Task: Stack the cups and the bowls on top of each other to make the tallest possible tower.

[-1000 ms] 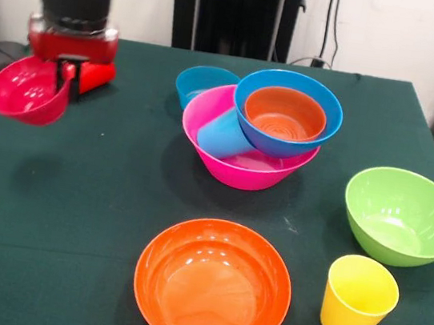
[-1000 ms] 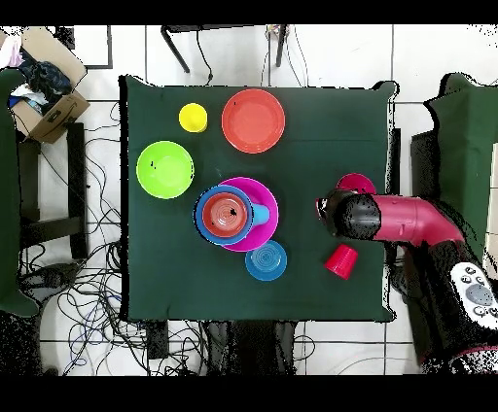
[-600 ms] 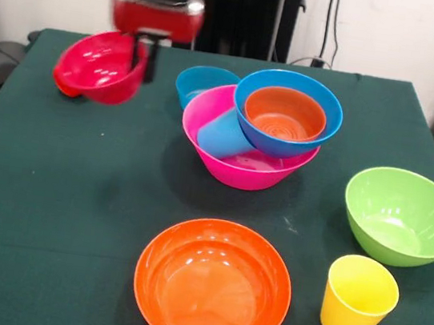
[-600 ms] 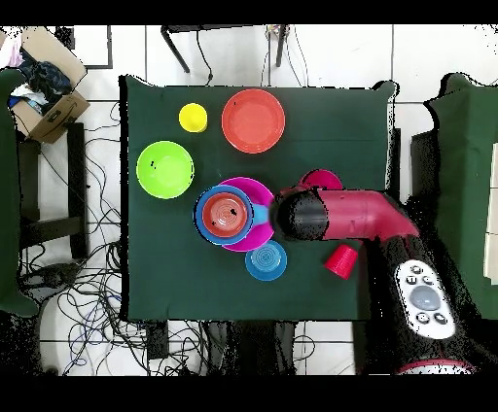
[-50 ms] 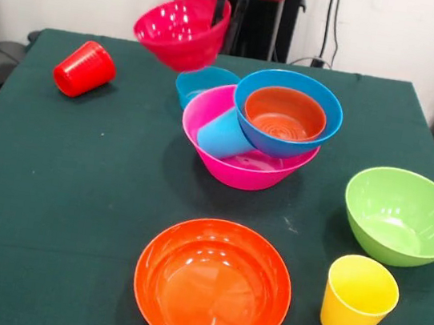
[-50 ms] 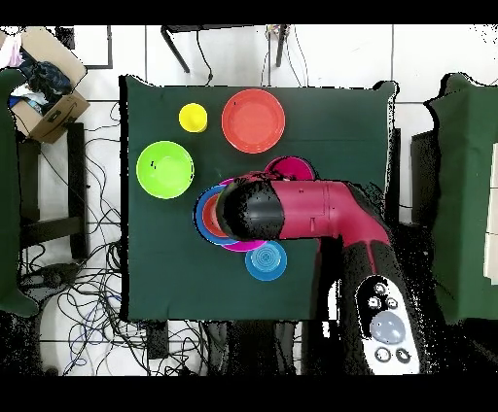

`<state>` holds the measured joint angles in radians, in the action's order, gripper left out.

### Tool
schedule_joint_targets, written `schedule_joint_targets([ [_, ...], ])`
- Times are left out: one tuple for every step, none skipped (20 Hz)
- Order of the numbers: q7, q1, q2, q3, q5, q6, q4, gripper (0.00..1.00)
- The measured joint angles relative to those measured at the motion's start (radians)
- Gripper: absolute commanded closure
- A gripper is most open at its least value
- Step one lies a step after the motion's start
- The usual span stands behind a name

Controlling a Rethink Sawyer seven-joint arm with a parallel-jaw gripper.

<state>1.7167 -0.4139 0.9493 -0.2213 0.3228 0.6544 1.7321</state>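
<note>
My gripper [image 5: 228, 19] hangs high over the middle of the table, shut on the rim of the small red bowl [image 5: 180, 36], which is tilted in the air in front of the small blue bowl [image 5: 202, 81]. Just to the right stands the tower: the large pink bowl [image 5: 242, 166] holds a leaning light blue cup [image 5: 222, 134] and the large blue bowl [image 5: 284, 144], with a small orange bowl [image 5: 284, 113] inside that. A red cup [image 5: 84, 69] lies on its side at the back left. From overhead the arm [image 6: 292, 209] covers most of the tower, and the red bowl [image 6: 292, 167] shows beside it.
A large orange bowl [image 5: 213, 285] sits at the front centre. A green bowl [image 5: 404, 215] and a yellow cup [image 5: 357, 299] stand on the right. A cardboard box [image 6: 44, 97] sits off the table [image 6: 156, 282], with cables on the floor around it.
The gripper has carried the small red bowl from the middle of the left side toward the tower and higher up. The red cup, earlier partly hidden behind the bowl in the front view, now shows fully there.
</note>
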Motion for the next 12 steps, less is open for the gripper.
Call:
schedule_joint_targets([
  [0.0, -0.004, 0.011, 0.0, -0.008, 0.018, -0.001, 1.0],
  [0.0, -0.007, 0.018, 0.0, -0.012, 0.03, -0.002, 1.0],
  [0.0, -0.016, 0.036, 0.001, -0.028, 0.065, -0.005, 1.0],
  [0.0, -0.019, 0.041, 0.001, -0.033, 0.075, -0.006, 1.0],
  [0.0, -0.021, 0.046, 0.003, -0.037, 0.084, -0.008, 1.0],
  [0.0, -0.02, 0.048, 0.006, -0.037, 0.086, -0.008, 1.0],
  [0.0, -0.019, 0.051, 0.009, -0.038, 0.087, -0.009, 1.0],
  [0.0, -0.016, 0.051, 0.014, -0.038, 0.087, -0.008, 1.0],
  [0.0, -0.011, 0.05, 0.02, -0.038, 0.087, -0.009, 1.0],
  [0.001, -0.006, 0.048, 0.025, -0.037, 0.086, -0.009, 1.0],
  [0.003, 0.003, 0.046, 0.033, -0.037, 0.085, -0.008, 1.0],
  [0.005, 0.009, 0.044, 0.038, -0.037, 0.083, -0.008, 1.0],
])
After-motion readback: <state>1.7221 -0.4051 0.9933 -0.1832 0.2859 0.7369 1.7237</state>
